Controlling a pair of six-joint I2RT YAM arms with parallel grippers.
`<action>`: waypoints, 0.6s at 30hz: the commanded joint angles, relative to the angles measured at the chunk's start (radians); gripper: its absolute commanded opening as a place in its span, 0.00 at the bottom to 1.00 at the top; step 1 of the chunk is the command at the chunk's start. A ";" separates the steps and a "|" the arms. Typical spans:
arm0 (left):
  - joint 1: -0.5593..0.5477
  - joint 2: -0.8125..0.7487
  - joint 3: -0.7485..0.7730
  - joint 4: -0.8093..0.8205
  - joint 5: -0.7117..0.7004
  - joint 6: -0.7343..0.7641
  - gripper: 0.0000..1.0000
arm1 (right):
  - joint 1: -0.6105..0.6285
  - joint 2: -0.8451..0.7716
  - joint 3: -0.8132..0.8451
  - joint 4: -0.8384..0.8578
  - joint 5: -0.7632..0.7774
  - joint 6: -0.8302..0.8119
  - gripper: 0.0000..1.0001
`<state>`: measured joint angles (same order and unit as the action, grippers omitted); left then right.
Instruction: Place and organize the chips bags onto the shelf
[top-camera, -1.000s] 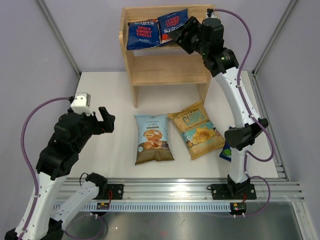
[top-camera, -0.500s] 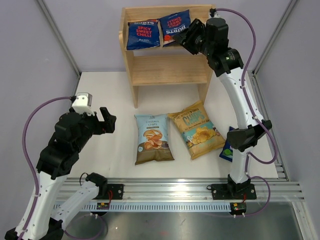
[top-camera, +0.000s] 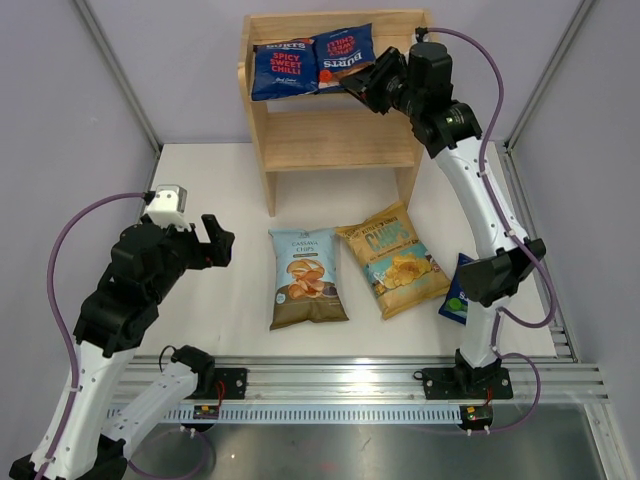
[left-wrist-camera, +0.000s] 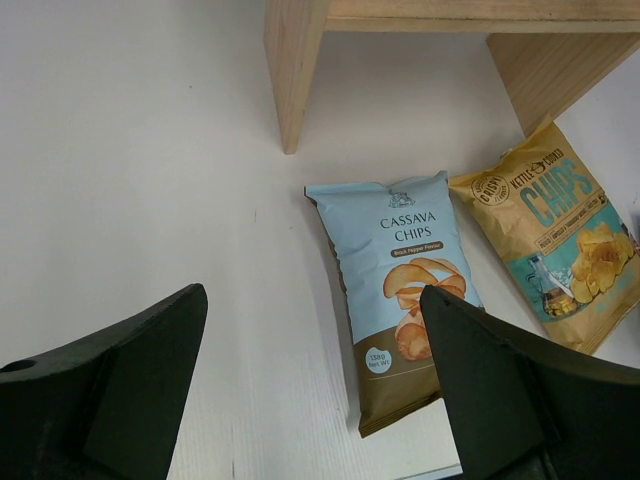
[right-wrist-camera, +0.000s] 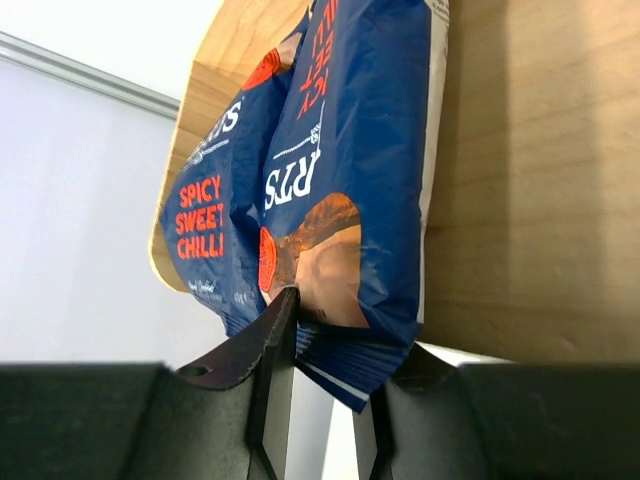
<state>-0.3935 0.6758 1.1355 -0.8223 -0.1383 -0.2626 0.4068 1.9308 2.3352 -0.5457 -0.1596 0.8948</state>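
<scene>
The wooden shelf (top-camera: 335, 130) stands at the table's far side. One red-lettered Burts bag (top-camera: 285, 68) lies on its top tier. My right gripper (top-camera: 368, 85) is shut on the bottom seam of a second red-lettered Burts bag (top-camera: 344, 55) and holds it on the top tier beside the first. In the right wrist view both bags (right-wrist-camera: 350, 150) (right-wrist-camera: 215, 220) lie side by side against the wood (right-wrist-camera: 540, 180). The Cassava bag (top-camera: 307, 278) and the yellow/teal bag (top-camera: 393, 260) lie flat on the table. My left gripper (top-camera: 216, 243) is open and empty, left of the Cassava bag (left-wrist-camera: 405, 290).
A third dark blue bag with a green mark (top-camera: 458, 292) lies at the table's right edge, partly hidden by my right arm. The shelf's lower tier (top-camera: 340, 150) holds nothing. The shelf's left leg (left-wrist-camera: 295, 70) stands beyond the Cassava bag. Aluminium rails run along the near edge.
My right gripper has shifted a little with the second Burts bag, which now lies closer against the first bag on the top tier. The left arm has not moved.
</scene>
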 joint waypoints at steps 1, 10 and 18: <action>0.001 -0.002 0.000 0.025 0.020 0.017 0.91 | -0.002 0.048 0.062 0.036 -0.057 0.062 0.33; 0.001 -0.012 -0.011 0.028 0.020 0.020 0.91 | -0.002 -0.024 -0.050 0.092 -0.021 0.075 0.54; -0.001 -0.016 -0.010 0.026 0.022 0.017 0.91 | -0.002 -0.065 -0.091 0.047 -0.003 0.032 0.65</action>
<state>-0.3935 0.6727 1.1221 -0.8223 -0.1345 -0.2604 0.4068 1.9133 2.2837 -0.4419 -0.1799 0.9676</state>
